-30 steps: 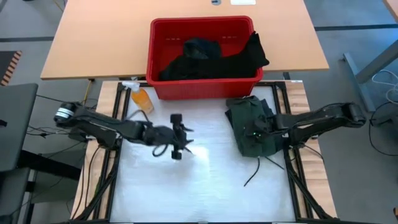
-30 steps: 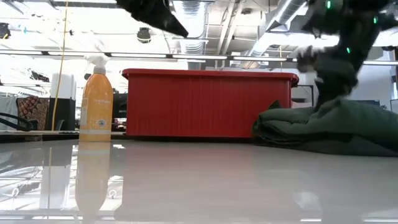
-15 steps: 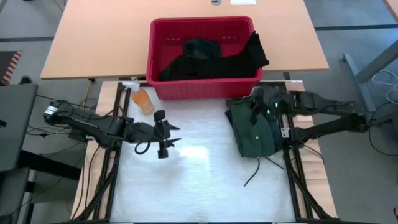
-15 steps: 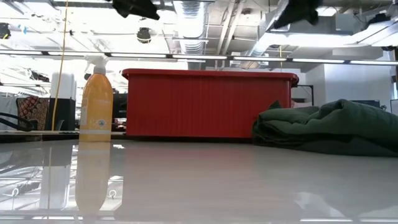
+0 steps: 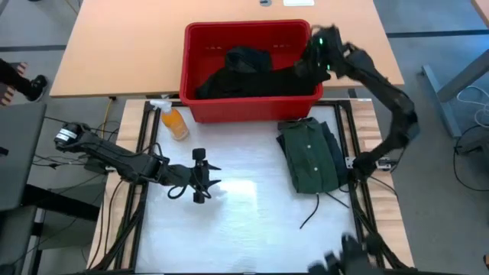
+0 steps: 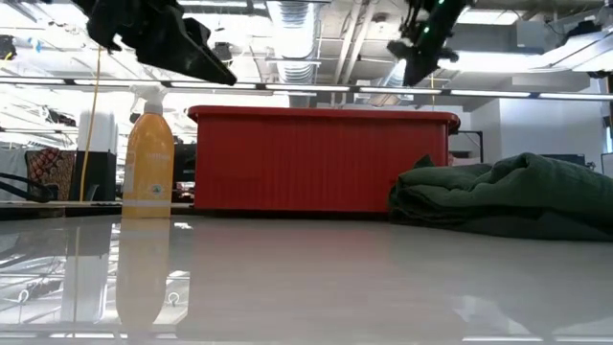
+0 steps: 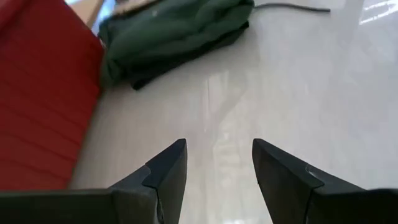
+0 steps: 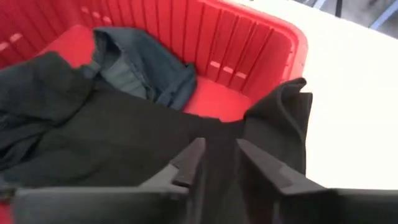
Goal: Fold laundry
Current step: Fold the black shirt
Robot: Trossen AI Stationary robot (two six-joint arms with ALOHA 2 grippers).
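Laundry sits in two places: a green shirt (image 5: 312, 158) lies folded on the white work surface (image 5: 244, 229) near the right edge, and dark garments (image 5: 256, 72) are heaped in the red basket (image 5: 200, 37) on the wooden table beyond, one black piece (image 8: 277, 134) draped over the basket's right rim. The right gripper (image 5: 315, 58) hangs over that rim, its fingers (image 8: 186, 163) parted by a narrow gap and holding nothing. The step in hand looks like fetching the next garment. To do it well, I'd say the fingers should come down on the draped black piece where it crosses the rim, pinch a single layer there, and lift straight up so the heap beneath does not drag along. The left gripper (image 5: 200, 176) waits above the bare white surface, well apart from the shirt, partly spread and empty. A spray bottle (image 5: 173, 118) stands just beside the basket's left corner.
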